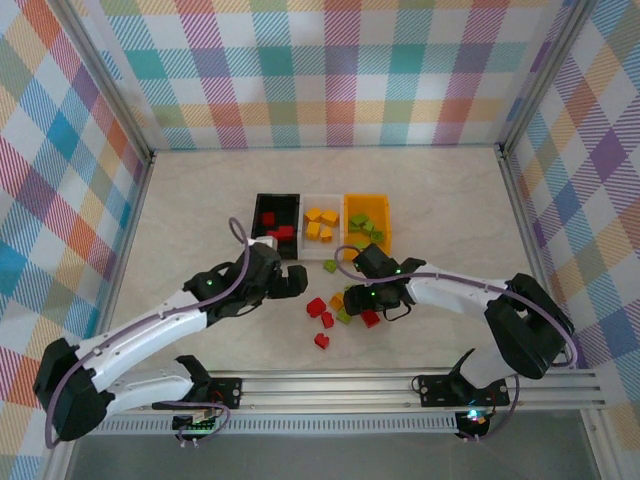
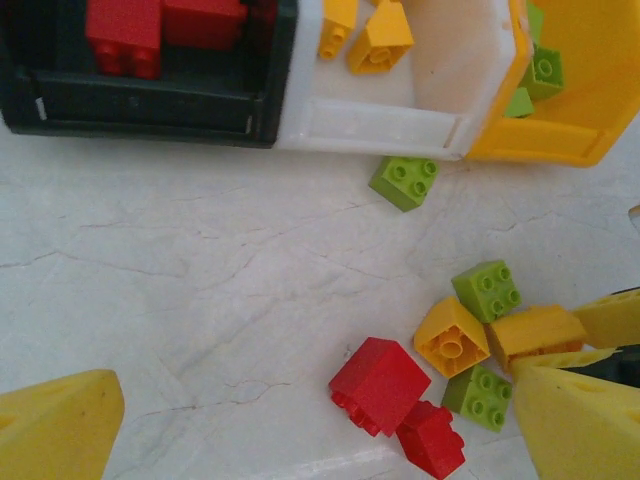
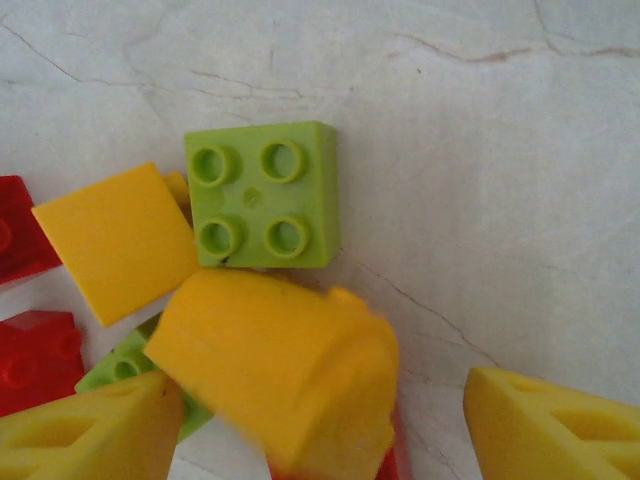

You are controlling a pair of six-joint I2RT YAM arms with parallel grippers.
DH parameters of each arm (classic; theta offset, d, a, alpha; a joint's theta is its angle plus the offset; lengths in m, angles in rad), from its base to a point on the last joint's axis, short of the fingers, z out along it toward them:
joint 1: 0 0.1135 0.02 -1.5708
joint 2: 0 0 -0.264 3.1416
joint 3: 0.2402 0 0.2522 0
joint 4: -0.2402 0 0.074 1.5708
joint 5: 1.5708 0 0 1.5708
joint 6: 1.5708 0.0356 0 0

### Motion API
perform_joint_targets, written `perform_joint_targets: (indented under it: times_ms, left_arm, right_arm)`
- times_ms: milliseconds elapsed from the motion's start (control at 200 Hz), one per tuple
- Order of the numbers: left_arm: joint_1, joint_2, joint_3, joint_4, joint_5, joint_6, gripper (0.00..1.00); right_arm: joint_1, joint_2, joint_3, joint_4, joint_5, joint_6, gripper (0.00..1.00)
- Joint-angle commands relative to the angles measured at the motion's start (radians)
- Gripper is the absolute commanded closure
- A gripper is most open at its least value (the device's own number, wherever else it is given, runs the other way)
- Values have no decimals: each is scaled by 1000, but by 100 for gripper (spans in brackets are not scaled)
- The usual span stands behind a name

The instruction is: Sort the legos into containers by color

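The black bin (image 1: 262,230) holds red legos (image 2: 125,30), the white bin (image 1: 308,240) holds orange-yellow ones (image 2: 380,40), and the orange-yellow bin (image 1: 384,212) holds green ones (image 2: 545,72). Loose bricks lie in front of the bins: four red (image 2: 380,385), two orange-yellow (image 2: 452,337) and greens (image 2: 487,289). My left gripper (image 1: 293,283) hovers open just left of this pile. My right gripper (image 1: 362,298) is open over the pile. A blurred orange-yellow brick (image 3: 285,370) sits between its fingers, against the left finger (image 3: 85,430) and apart from the right one. A green brick (image 3: 262,195) lies just beyond.
One green brick (image 1: 330,266) lies alone by the white bin's front wall. A red brick (image 1: 321,341) sits nearest the arm bases. Checkered walls enclose the pale marble table (image 1: 200,200), with open room on the left and far side.
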Motion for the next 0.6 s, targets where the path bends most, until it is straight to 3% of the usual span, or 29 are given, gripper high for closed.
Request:
perform_joint_targets:
  times_ms: [0,440,595]
  left_arm:
    - [26,-54,-56,-6,-20,-46,0]
    - [65,-56,-89,17,10,-52,0]
    - [75,-57,-91,16,16,-50,0]
  right_arm:
    - [12,34,36,13,23,-23,25]
    - [28,127,79,15,85,-19,29]
    - [28,139,82,4,109,-16,36]
